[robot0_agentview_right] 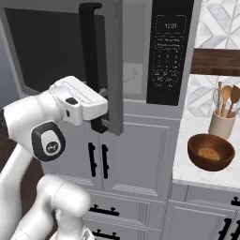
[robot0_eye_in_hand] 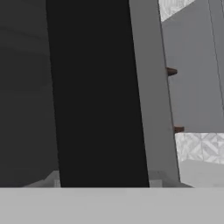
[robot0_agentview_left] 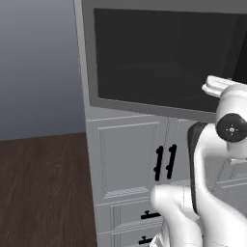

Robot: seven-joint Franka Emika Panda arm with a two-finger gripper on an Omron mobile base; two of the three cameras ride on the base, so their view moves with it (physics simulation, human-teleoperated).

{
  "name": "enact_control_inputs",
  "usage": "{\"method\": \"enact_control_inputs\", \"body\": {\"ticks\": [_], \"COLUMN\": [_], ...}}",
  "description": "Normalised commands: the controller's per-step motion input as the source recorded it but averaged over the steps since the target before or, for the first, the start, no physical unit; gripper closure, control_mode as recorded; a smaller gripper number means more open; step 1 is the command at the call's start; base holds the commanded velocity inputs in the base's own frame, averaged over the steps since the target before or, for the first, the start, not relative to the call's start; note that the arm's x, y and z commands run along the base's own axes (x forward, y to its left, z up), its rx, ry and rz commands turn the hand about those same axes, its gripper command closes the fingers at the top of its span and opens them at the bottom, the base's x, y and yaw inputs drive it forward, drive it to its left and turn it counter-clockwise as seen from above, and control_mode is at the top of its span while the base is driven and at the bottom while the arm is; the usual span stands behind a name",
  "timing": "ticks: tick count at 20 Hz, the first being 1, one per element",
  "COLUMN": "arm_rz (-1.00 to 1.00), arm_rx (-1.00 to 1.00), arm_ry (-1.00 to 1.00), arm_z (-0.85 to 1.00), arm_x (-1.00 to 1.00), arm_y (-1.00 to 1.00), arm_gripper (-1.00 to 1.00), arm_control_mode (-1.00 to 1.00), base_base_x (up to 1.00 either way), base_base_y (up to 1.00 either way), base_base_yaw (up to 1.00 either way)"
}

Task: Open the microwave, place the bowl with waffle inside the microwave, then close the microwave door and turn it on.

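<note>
- The microwave door (robot0_agentview_right: 61, 51) stands partly swung out from the microwave (robot0_agentview_right: 140, 56).
- The hand (robot0_agentview_right: 99, 123) sits at the door's black handle (robot0_agentview_right: 89, 51) — open or clamped, I cannot tell.
- The bowl (robot0_agentview_right: 211, 152) with the waffle (robot0_agentview_right: 208, 153) rests on the worktop (robot0_agentview_right: 187, 171), near its front edge — beside the microwave.

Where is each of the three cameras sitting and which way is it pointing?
Left base view: behind the arm's left, facing the microwave door; arm lower right.
Right base view: behind its right, facing the microwave, the bowl on the counter; arm lower left.
Hand view: on the hand, against the door handle.
Both base views share the door.
</note>
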Motion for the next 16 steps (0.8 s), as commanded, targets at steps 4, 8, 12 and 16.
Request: {"method": "enact_control_inputs", "body": {"ticks": [4,8,12,16], "arm_rz": [-0.21,-0.16,-0.14,-0.17], "arm_rx": [-0.32,-0.37,-0.39,-0.36], "arm_ry": [-0.31,-0.31,-0.24,-0.21], "arm_z": [0.04,0.15,0.14,0.27], "arm_x": [-1.00,-1.00,-1.00,-1.00], "arm_y": [0.87,0.98,1.00,0.94], "arm_gripper": [1.00,1.00,1.00,1.00], "arm_control_mode": [-1.00,-1.00,-1.00,-1.00], "base_base_x": [0.00,0.00,0.00,0.00], "base_base_y": [0.00,0.00,0.00,0.00], "base_base_yaw": [0.00,0.00,0.00,0.00]}}
